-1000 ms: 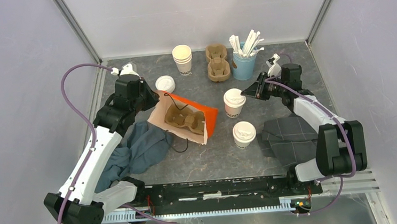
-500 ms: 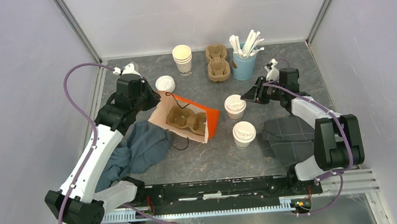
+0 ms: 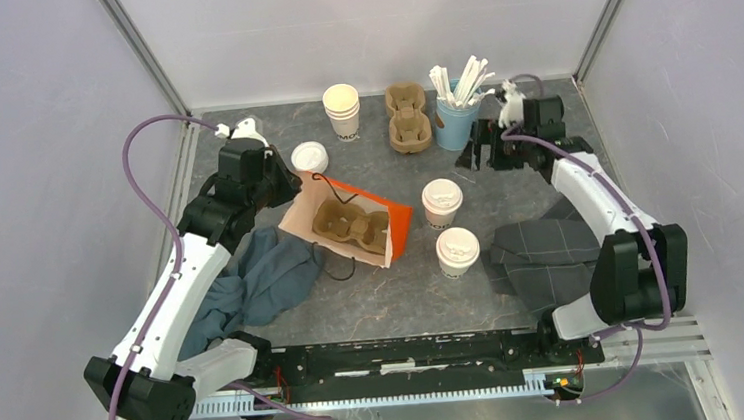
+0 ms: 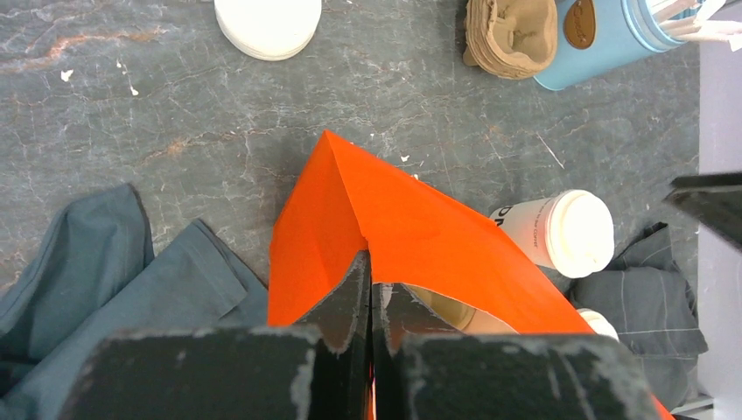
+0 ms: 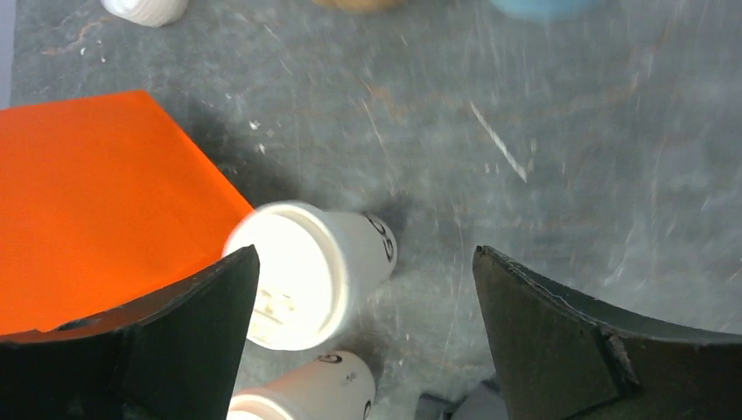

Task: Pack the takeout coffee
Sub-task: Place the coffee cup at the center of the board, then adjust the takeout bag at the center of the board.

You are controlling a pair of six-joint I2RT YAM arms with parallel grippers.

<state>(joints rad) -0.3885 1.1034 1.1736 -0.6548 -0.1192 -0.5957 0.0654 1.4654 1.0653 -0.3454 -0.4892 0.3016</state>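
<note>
Right gripper [image 3: 479, 151] spread wide near the lidded cup [image 3: 442, 202] — we could tip it if a finger clips the lid

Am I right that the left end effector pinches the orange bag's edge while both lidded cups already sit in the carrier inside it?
Not quite: the top view shows the lidded cups standing on the table beside the bag, its carrier empty. The left end effector does pinch the bag's edge.

Far lidded cup [image 3: 441, 196] and near lidded cup [image 3: 457, 249] stand beside the orange bag [image 3: 398, 226].
</note>
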